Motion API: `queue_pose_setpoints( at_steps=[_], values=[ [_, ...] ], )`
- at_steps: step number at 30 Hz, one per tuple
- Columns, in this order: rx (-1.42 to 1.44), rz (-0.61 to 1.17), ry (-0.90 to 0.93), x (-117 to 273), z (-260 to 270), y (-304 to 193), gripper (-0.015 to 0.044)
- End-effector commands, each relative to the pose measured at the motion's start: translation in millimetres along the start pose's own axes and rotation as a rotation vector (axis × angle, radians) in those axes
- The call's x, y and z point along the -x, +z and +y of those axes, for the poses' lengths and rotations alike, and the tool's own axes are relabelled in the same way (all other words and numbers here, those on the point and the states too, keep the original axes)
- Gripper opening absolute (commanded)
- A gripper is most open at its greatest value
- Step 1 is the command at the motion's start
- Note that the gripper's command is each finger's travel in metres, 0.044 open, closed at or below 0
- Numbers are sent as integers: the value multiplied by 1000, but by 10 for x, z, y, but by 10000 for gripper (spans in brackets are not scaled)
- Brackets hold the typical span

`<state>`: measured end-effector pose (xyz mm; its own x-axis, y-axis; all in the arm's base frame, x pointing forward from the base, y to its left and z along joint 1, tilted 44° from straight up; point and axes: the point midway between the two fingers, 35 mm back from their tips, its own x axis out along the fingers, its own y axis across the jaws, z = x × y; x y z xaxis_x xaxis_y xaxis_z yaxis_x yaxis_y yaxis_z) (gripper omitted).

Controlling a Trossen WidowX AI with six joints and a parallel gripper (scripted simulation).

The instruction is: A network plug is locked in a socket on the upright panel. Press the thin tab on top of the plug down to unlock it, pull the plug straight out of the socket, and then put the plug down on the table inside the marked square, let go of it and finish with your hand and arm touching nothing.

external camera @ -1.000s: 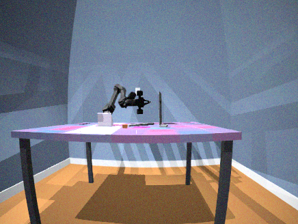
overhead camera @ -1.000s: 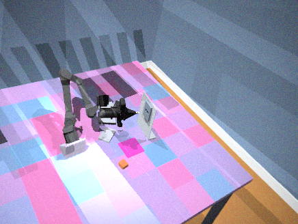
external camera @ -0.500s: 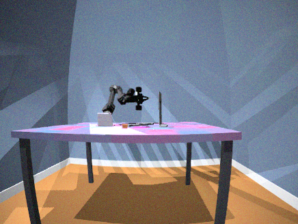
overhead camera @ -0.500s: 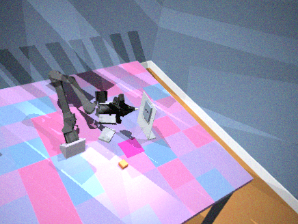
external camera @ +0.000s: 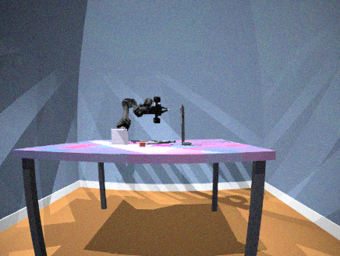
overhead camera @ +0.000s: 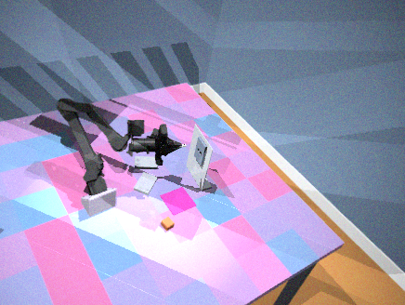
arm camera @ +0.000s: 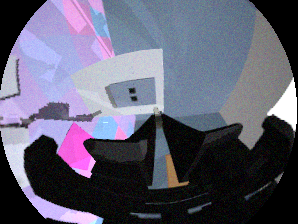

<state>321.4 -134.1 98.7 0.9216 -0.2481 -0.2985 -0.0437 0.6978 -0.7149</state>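
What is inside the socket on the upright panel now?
The socket in the panel shows only two small dark marks; no plug is visible there. The gripper is shut and looks empty.

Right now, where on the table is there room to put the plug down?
The bright pink marked square looks bare, between the upright panel and the small orange block. Nearer the arm's base it's crowded: two pale flat pieces lie under the pincer, which is shut and looks empty.
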Motion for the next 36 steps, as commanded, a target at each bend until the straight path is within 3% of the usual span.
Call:
queue_pose_setpoints(
  at_steps=[1, 36],
  values=[
    [9, 16, 43, -44, 50, -59, 0],
    [52, 93, 717, -312, 1002, -845, 0]
  ],
)
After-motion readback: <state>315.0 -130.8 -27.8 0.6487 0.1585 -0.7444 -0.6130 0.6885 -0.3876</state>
